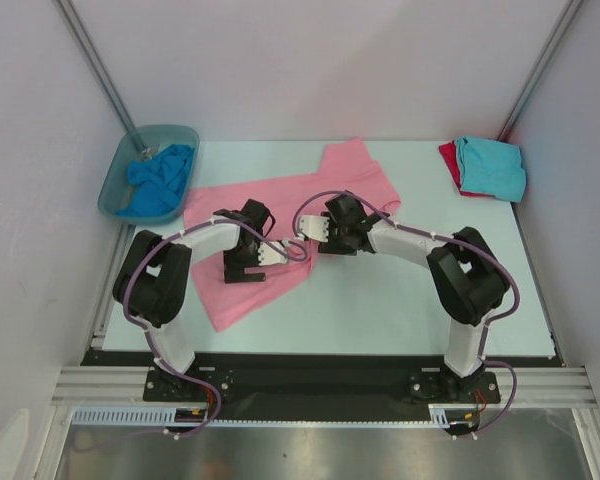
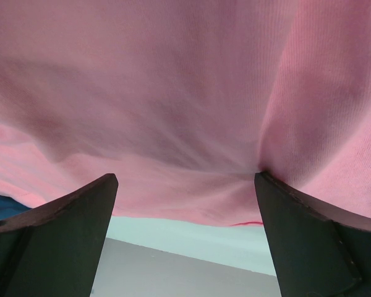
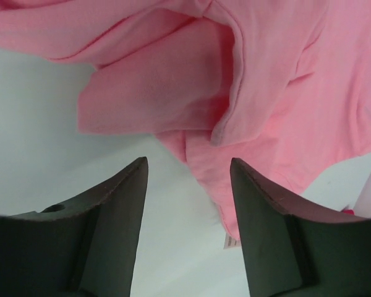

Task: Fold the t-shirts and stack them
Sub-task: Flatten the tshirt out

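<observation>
With the pink t-shirt (image 1: 345,170) lying rumpled mid-table, both arms hover over it empty-jawed (left gripper (image 2: 185,179) wide, right gripper (image 3: 188,162) narrower), so folding probably begins by pinching an edge.

tub (image 1: 113,185) back-left, loose tee (image 1: 160,180) inside | spread tee (image 1: 350,175) centre | stacked tees (image 1: 490,168) back-right

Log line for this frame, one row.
pink t-shirt rumpled mid-table | left claw open over it | right claw open at its edge | turquoise t-shirt on red t-shirt | blue t-shirt in tub
</observation>
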Robot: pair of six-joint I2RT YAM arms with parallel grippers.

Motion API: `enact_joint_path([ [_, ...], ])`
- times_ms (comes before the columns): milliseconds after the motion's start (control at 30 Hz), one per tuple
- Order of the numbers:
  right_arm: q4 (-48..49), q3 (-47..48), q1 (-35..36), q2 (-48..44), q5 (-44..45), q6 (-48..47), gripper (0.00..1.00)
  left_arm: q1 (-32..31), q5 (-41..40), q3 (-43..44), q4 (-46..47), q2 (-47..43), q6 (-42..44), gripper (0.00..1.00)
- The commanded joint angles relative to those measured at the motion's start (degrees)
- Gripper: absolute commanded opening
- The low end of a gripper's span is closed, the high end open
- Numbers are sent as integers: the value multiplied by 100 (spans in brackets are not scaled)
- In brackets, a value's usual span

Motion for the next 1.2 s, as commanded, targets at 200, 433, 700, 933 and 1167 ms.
enact_joint_path([
  [200, 486, 493, 19, 369, 199, 28, 54, -17, 514, -484, 78, -610, 254, 100],
  [433, 609, 563, 1, 492, 295, -95, 43, 158, 1128, -687, 25, -620, 229, 100],
  [700, 653, 634, -52, 518, 348, -121, 26, 203, 805, -695, 69, -303, 219, 100],
  [933, 662, 695, -148, 554, 418, -165, 0, 273, 558, -722, 113, -303, 316, 100],
  [1167, 408, 888, -201, 466, 331, -148, 32, 475, 497, -704, 139, -198, 342, 100],
])
